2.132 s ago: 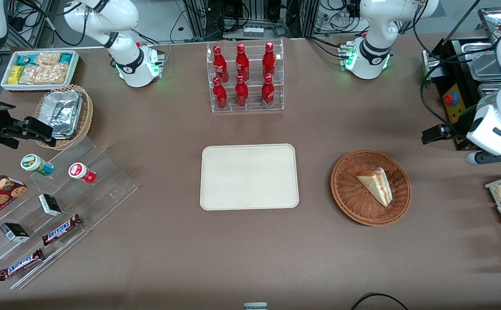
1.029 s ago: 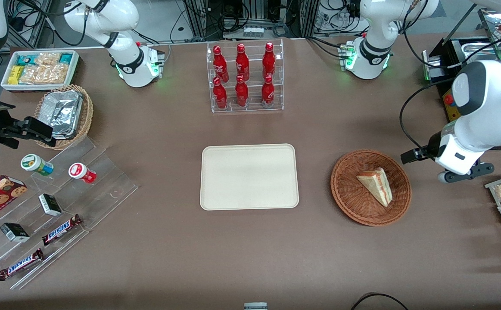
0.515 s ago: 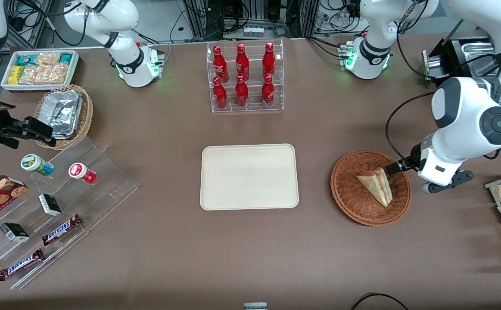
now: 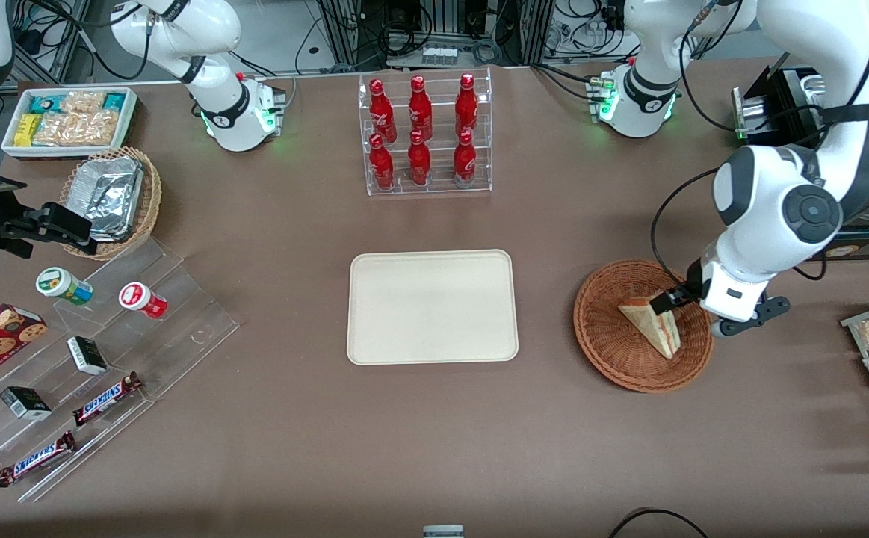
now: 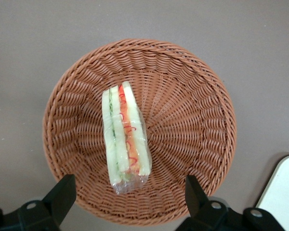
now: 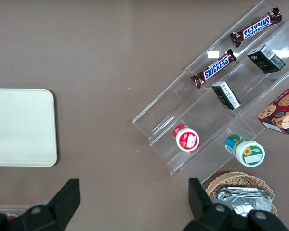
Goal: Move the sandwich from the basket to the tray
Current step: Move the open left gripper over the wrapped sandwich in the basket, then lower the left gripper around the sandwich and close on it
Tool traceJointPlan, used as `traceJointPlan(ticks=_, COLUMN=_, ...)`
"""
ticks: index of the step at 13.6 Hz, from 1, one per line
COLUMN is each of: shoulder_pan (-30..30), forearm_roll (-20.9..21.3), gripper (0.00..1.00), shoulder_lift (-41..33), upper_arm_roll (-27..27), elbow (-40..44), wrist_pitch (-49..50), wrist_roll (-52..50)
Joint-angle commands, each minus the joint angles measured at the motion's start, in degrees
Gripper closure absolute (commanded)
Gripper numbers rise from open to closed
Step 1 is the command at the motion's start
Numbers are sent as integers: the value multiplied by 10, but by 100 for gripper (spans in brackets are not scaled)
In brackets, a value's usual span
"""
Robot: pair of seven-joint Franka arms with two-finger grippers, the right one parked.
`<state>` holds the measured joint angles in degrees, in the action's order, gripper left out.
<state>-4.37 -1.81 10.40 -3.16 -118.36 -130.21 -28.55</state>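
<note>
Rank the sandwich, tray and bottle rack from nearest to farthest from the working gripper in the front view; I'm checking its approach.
The gripper hangs open over the basket.
1. Sandwich, right beneath it.
2. Tray, mid-table beside the basket.
3. Bottle rack, farther from the camera than the tray.

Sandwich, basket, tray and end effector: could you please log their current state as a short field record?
sandwich: lies in the basket, wrapped, filling edge up
basket: round woven wicker, on the table toward the working arm's end
tray: nothing on it, beside the basket
end effector: open, above the basket, fingers well above the sandwich, not touching it
task stage: sandwich not yet grasped
</note>
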Motion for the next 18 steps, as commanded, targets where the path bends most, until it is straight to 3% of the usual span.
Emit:
traceJointPlan(ticks=1, shoulder_pan=-5, forearm_roll=6, gripper=0, shoulder_lift=-23, upper_arm_roll=1, elbow=-47, wrist_pitch=-55, wrist_roll=-32)
traceJointPlan(ticks=4, shoulder_pan=-5, forearm_roll=6, gripper=0, shoulder_lift=-21, upper_arm_roll=1, elbow=-69, wrist_pitch=-96, wrist_roll=-43)
traceJointPlan(ticks=18, shoulder_pan=-13, forearm_roll=6, gripper=0, shoulder_lift=34, upper_arm_roll=-1, elbow=-72, wrist_pitch=-116, wrist_roll=-99)
